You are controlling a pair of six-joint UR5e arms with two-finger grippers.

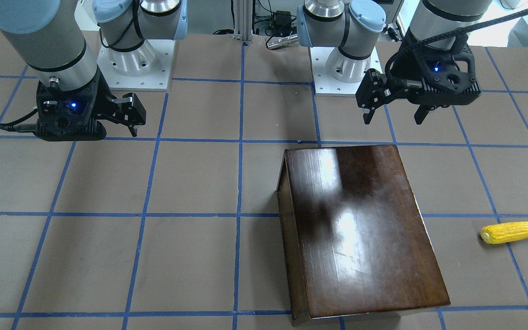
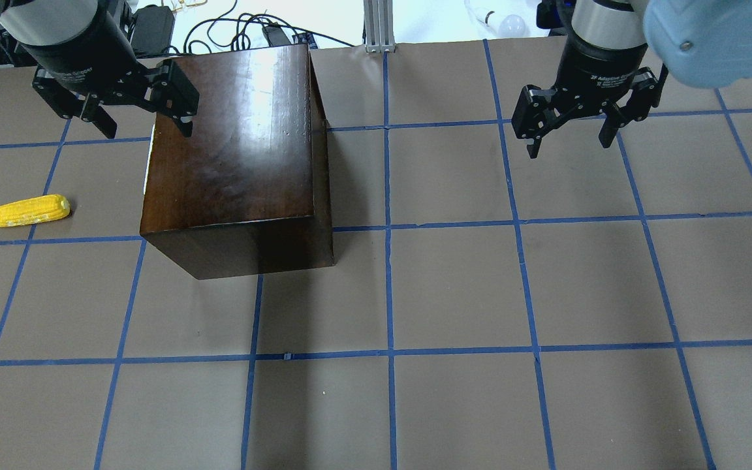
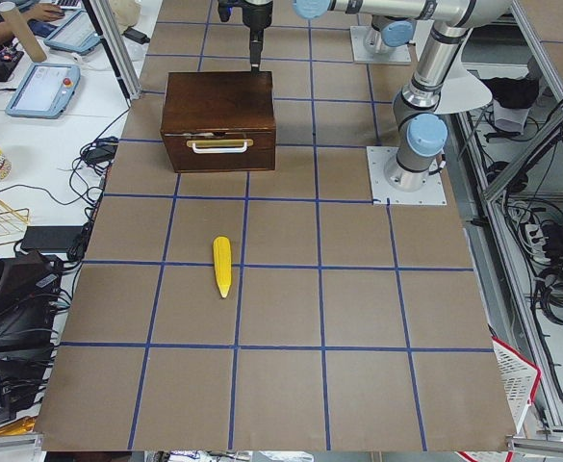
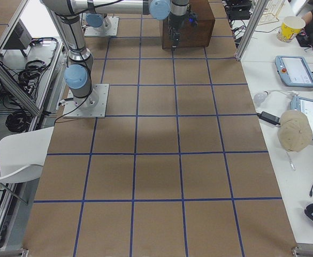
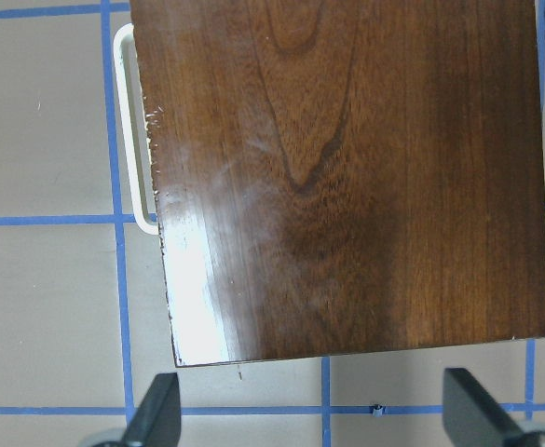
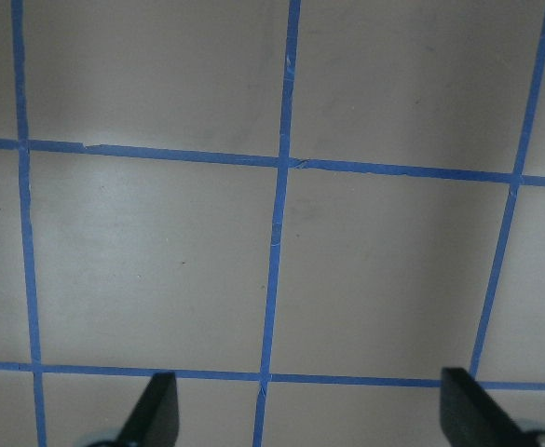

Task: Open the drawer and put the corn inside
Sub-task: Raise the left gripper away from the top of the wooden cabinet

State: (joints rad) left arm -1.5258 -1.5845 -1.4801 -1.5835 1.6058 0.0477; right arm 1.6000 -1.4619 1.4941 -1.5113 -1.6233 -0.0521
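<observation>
The glossy dark-brown cabinet (image 2: 239, 150) stands on the table's left half. Its drawer (image 3: 220, 146) is shut, and the front with a white handle (image 5: 128, 130) faces the corn. The yellow corn (image 2: 23, 210) lies on the table left of the cabinet, apart from it; it also shows in the front view (image 1: 513, 232) and the exterior left view (image 3: 222, 265). My left gripper (image 2: 144, 127) is open and empty, hovering over the cabinet's edge; its fingertips (image 5: 156, 410) frame that edge. My right gripper (image 2: 568, 143) is open and empty above bare table on the right.
The table is brown paper with a blue tape grid (image 2: 386, 228). The two arm bases (image 1: 133, 59) stand on white plates at the robot's side. Side desks hold tablets (image 4: 295, 69), a cup (image 4: 292, 27) and cables.
</observation>
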